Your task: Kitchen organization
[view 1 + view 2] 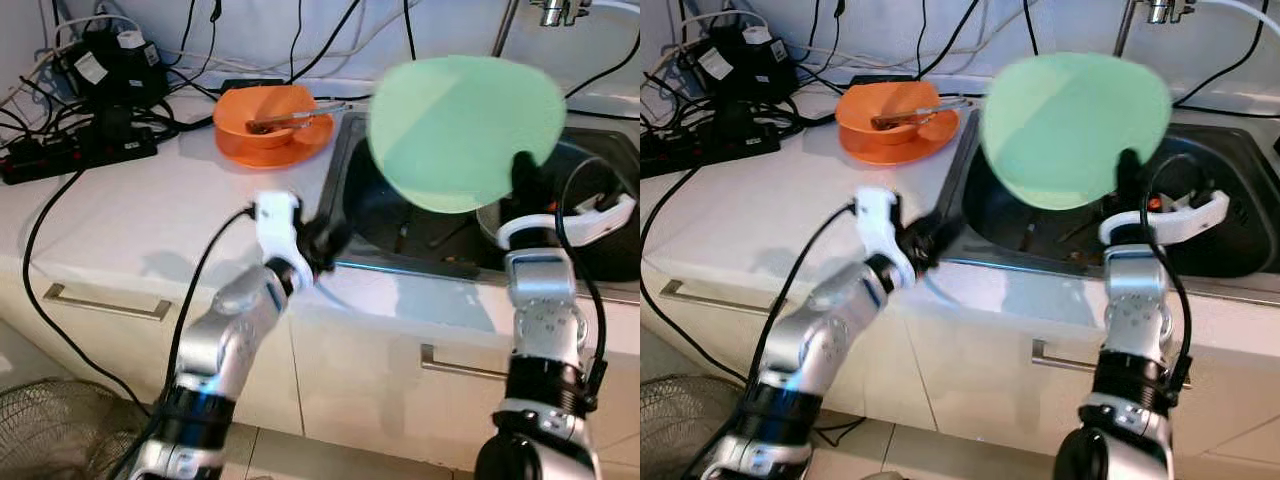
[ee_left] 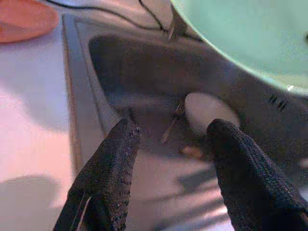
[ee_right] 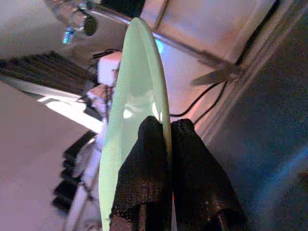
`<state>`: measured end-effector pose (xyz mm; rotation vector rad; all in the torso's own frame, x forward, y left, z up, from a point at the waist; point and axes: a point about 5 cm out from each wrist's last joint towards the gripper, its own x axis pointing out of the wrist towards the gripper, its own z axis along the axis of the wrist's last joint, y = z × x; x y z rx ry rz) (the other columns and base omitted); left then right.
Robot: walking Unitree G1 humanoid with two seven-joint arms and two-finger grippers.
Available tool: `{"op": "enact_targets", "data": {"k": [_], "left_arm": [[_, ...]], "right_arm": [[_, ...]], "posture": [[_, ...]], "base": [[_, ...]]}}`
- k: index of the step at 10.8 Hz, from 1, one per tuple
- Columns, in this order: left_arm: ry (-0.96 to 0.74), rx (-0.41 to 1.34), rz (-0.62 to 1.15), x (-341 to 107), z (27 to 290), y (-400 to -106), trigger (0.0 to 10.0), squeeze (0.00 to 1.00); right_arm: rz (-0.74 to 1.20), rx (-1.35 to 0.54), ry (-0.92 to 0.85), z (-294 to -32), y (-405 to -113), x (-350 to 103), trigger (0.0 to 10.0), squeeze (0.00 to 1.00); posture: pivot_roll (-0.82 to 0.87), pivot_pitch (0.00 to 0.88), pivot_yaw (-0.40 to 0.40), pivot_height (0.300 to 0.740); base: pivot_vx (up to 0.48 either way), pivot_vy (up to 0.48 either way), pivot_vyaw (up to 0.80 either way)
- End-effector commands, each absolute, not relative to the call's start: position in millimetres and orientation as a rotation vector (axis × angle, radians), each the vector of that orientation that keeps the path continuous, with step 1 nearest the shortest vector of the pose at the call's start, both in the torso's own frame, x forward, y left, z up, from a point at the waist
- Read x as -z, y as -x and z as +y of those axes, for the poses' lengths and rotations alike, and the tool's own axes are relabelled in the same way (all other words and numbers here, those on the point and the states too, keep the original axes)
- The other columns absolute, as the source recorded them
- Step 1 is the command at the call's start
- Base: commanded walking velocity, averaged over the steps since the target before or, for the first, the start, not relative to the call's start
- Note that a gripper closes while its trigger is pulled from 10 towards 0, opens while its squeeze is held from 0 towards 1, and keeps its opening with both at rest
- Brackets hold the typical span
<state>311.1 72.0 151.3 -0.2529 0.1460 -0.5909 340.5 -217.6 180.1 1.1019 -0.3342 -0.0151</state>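
Note:
My right gripper [image 1: 524, 172] is shut on the rim of a pale green plate [image 1: 462, 130], holding it up on edge over the dark sink [image 1: 420, 225]. In the right wrist view the plate [image 3: 137, 115] stands pinched between the two black fingers [image 3: 144, 178]. My left gripper [image 1: 325, 243] hovers open and empty at the sink's front left corner. The left wrist view looks between its fingers [image 2: 113, 173] into the basin, where a white bowl [image 2: 209, 111] and a fork [image 2: 172, 124] lie.
An orange bowl on an orange plate [image 1: 272, 124] with a utensil sits on the white counter [image 1: 150, 210] left of the sink. Power strips and cables [image 1: 85, 110] crowd the back left. A dark pot [image 1: 600, 235] sits in the sink's right. A faucet [image 1: 550, 12] rises behind.

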Motion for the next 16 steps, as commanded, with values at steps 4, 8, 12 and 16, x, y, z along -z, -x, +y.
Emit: {"op": "enact_targets", "data": {"k": [4,8,12,16], "left_arm": [[0.080,0.603,0.163,-140.8,82.0,-301.3,10.0,0.00],[0.040,0.638,0.171,-138.8,81.1,-294.2,10.0,0.00],[-0.001,0.660,0.144,-138.7,79.9,-293.7,10.0,0.00],[-0.040,0.682,0.151,-136.2,73.9,-293.4,10.0,0.00]], "right_arm": [[-0.373,0.109,-0.717,-239.1,-353.9,-198.2,10.0,0.00],[-0.311,0.125,-0.389,-246.3,-368.4,-201.0,10.0,0.00],[-0.309,0.019,-0.120,-225.3,-385.4,-219.6,10.0,0.00],[-0.174,-0.093,0.019,-196.3,-393.6,-194.8,10.0,0.00]], "posture": [[0.07,0.000,0.048,0.740],[0.07,0.000,0.045,0.740],[0.07,0.000,0.042,0.740],[0.09,0.000,0.027,0.740]], "base": [[0.000,0.000,0.00],[0.000,0.000,0.00],[0.000,0.000,0.00],[0.000,0.000,0.00]]}}
